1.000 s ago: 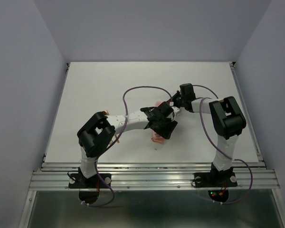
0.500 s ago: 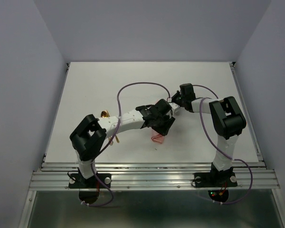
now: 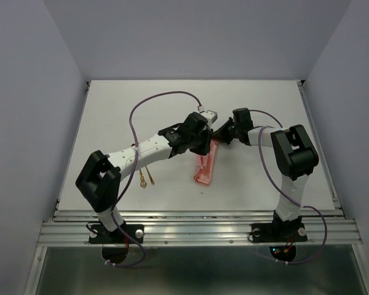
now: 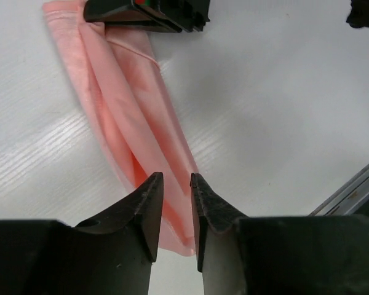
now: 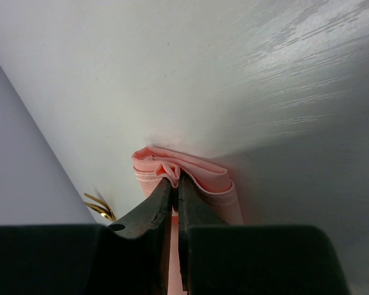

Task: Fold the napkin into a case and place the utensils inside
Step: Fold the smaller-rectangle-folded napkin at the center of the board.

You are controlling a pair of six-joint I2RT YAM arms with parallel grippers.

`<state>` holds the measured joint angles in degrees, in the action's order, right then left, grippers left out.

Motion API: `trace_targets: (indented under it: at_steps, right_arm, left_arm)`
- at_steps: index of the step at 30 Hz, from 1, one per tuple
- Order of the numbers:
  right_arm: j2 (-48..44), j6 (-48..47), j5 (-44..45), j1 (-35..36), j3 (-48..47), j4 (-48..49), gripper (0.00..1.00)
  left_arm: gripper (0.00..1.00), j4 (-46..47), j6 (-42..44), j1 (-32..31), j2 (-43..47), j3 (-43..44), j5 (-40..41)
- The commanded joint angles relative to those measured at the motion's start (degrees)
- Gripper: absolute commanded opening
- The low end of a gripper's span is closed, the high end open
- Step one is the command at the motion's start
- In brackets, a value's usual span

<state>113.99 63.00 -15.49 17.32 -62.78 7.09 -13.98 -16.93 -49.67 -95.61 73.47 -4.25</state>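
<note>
The salmon-pink napkin (image 3: 205,167) lies as a narrow folded strip, the case (image 4: 138,117), on the white table. My right gripper (image 3: 217,139) is shut on a bunched fold at its far end (image 5: 172,169). My left gripper (image 4: 173,179) hovers over the strip near that same end (image 3: 203,141). Its jaws stand a narrow gap apart, with pink cloth showing behind the gap and nothing pinched. The right gripper's black fingers (image 4: 147,13) show at the top of the left wrist view. The gold utensils (image 3: 145,176) lie on the table left of the strip, their tips (image 5: 99,207) also in the right wrist view.
A purple cable (image 3: 154,101) loops above the left arm. The metal rail (image 3: 197,216) runs along the table's near edge, and its corner (image 4: 350,187) appears in the left wrist view. Grey walls enclose the table (image 3: 141,110) on three sides.
My left arm has stretched out and its gripper moved from above the strip's middle toward the far end, its jaws narrowing. The strip and the utensils now show. The right gripper kept still.
</note>
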Motion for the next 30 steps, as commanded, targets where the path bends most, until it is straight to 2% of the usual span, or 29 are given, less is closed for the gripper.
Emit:
trace_targets:
  at_steps: [1, 4, 11, 17, 30]
  right_arm:
    - [2.5, -2.2, 3.8, 0.2, 1.9, -5.7, 0.01]
    - [2.5, -2.3, 3.6, 0.2, 1.8, -5.7, 0.01]
    - [3.0, -2.4, 3.4, 0.2, 1.5, -5.8, 0.01]
    - [3.1, -2.3, 3.4, 0.2, 1.3, -5.7, 0.01]
    - [3.3, -2.2, 3.4, 0.2, 1.2, -5.7, 0.01]
  left_arm:
    - [0.26, 3.4, -2.9, 1.4, -0.3, -0.3, 1.2]
    - [0.14, 3.3, -6.8, 3.2, -0.5, -1.1, 5.9]
    - [0.00, 1.6, -10.9, 6.2, -3.5, -0.9, 6.7]
    - [0.00, 1.3, -13.5, 6.1, -7.2, -0.9, 8.5]
    - [0.00, 4.0, -8.1, 0.9, -10.1, 1.1, 0.2]
